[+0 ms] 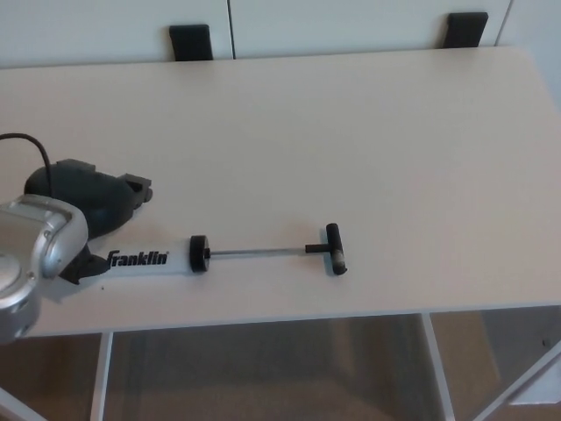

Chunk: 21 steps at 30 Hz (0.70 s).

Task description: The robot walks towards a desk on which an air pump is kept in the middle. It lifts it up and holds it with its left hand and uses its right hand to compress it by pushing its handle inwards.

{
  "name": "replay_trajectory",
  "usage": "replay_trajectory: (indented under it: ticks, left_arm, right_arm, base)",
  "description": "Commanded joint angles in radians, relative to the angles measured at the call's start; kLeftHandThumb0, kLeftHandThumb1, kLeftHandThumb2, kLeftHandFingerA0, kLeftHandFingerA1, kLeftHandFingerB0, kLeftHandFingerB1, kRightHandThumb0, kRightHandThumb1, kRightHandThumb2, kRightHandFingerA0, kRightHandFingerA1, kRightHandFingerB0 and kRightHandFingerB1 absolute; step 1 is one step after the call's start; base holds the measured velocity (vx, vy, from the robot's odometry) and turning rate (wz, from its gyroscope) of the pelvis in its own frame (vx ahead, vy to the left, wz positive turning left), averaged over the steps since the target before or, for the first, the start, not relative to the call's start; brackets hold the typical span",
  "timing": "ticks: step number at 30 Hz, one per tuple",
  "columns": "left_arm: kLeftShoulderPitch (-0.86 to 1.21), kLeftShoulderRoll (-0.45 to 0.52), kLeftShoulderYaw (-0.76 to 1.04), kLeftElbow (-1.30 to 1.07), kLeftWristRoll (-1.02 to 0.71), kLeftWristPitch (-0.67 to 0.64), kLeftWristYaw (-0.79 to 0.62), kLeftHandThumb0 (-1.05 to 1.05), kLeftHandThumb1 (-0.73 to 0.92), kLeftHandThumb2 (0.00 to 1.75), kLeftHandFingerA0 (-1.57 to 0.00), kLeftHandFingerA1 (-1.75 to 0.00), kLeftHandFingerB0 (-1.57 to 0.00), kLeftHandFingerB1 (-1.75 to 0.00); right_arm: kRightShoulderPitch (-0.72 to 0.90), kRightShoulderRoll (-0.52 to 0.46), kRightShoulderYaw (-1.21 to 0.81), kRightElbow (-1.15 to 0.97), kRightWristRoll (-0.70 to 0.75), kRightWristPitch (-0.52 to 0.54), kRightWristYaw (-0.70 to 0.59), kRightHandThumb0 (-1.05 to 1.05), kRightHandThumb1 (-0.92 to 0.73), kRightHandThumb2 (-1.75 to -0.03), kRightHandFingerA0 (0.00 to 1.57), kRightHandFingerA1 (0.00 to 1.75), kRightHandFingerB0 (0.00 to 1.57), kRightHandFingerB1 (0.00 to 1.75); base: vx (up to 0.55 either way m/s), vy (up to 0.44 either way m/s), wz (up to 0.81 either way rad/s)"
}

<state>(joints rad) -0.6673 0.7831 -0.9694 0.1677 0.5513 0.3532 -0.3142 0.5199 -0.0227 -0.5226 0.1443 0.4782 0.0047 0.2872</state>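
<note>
Pump: air pump [210,255] is lying flat on the pale worktop [351,132], near the front edge and left of the middle.
Axis: its long axis is running left to right, almost parallel to the front edge.
Barrel: white barrel [145,260] with "Franklin" lettering is pointing toward the robot's right, ending in a black collar [199,253].
Rod: thin metal rod [256,253] is sticking out of the collar, fully extended.
Handle: black T-handle [336,248] is sitting at the right end, crosswise to the rod.
Left hand: left hand [92,200] is resting over the worktop just behind the barrel's left end, with the silver wrist housing [39,254] covering that end.
Fingers: they are open, not closed on the barrel.
Right hand: not showing.
Background: two black brackets [190,40] are standing beyond the far edge.
</note>
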Motion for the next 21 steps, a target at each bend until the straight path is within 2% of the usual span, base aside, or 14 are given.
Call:
replay_trajectory:
  ticks: [1,3,4,5,8,9,14,17,20,21]
  left_arm:
    - [0.021,-0.011,0.013,-0.030,0.123,-0.064,-0.072,-0.27,0.46,0.95,-0.01,-0.49,0.00,-0.48]
    - [0.028,-0.019,0.029,-0.044,0.133,-0.074,-0.084,-0.27,0.45,0.94,-0.01,-0.49,0.00,-0.48]
    - [0.033,-0.021,0.035,-0.048,0.138,-0.078,-0.085,-0.27,0.45,0.94,-0.01,-0.49,0.00,-0.47]
    - [0.040,-0.026,0.041,-0.052,0.140,-0.079,-0.091,-0.27,0.46,0.95,0.00,-0.49,0.00,-0.48]
    - [0.052,-0.037,0.057,-0.056,0.150,-0.084,-0.104,-0.27,0.46,0.95,0.00,-0.49,0.00,-0.48]
    - [0.058,-0.042,0.063,-0.057,0.159,-0.086,-0.110,-0.44,0.46,0.63,-0.15,-0.35,-0.10,-0.32]
    - [0.080,-0.068,0.084,-0.044,0.181,-0.088,-0.136,-0.47,0.42,0.66,-0.22,-0.39,-0.10,-0.34]
    - [0.091,-0.081,0.091,-0.033,0.192,-0.093,-0.149,-0.53,0.41,0.68,-0.25,-0.42,-0.10,-0.35]
    - [0.108,-0.093,0.103,-0.026,0.198,-0.096,-0.162,-0.54,0.40,0.68,-0.25,-0.42,-0.10,-0.35]
    - [0.114,-0.100,0.109,-0.026,0.200,-0.094,-0.167,-0.57,0.41,0.69,-0.23,-0.42,-0.10,-0.35]
  right_arm:
    - [-0.004,-0.004,-0.020,-0.002,0.036,0.032,-0.018,-0.32,-0.43,-0.65,0.73,0.60,0.57,0.52]
    - [-0.001,-0.002,-0.020,-0.006,0.036,0.029,-0.014,-0.32,-0.43,-0.65,0.76,0.60,0.57,0.52]
    - [0.001,-0.001,-0.020,-0.008,0.035,0.029,-0.015,-0.23,-0.51,-0.55,0.79,0.53,0.59,0.45]
    - [0.002,0.000,-0.019,-0.006,0.032,0.027,-0.014,-0.31,-0.44,-0.66,0.68,0.59,0.54,0.52]
    - [0.003,0.000,-0.017,-0.003,0.029,0.025,-0.013,-0.31,-0.44,-0.66,0.68,0.59,0.54,0.52]
    - [0.003,0.000,-0.015,-0.006,0.026,0.027,-0.019,-0.35,-0.41,-0.67,0.71,0.59,0.57,0.52]
    - [0.008,0.005,-0.015,-0.022,0.028,0.038,-0.034,-0.33,-0.41,-0.65,0.76,0.60,0.57,0.52]
    - [0.004,0.003,-0.016,-0.013,0.030,0.032,-0.028,-0.32,-0.44,-0.67,0.72,0.59,0.57,0.52]
    - [0.003,0.002,-0.014,-0.009,0.026,0.024,-0.023,-0.33,-0.44,-0.67,0.70,0.60,0.56,0.52]
    - [-0.001,0.001,-0.020,-0.003,0.040,0.027,-0.014,-0.31,-0.42,-0.65,0.75,0.61,0.58,0.53]
  base:
    - [0.00,0.000,0.00]
    - [0.00,0.000,0.00]
    - [0.00,0.000,0.00]
    - [0.00,0.000,0.00]
    - [0.00,0.000,0.00]
    - [0.00,0.000,0.00]
    - [0.00,0.000,0.00]
    - [0.00,0.000,0.00]
    - [0.00,0.000,0.00]
    - [0.00,0.000,0.00]
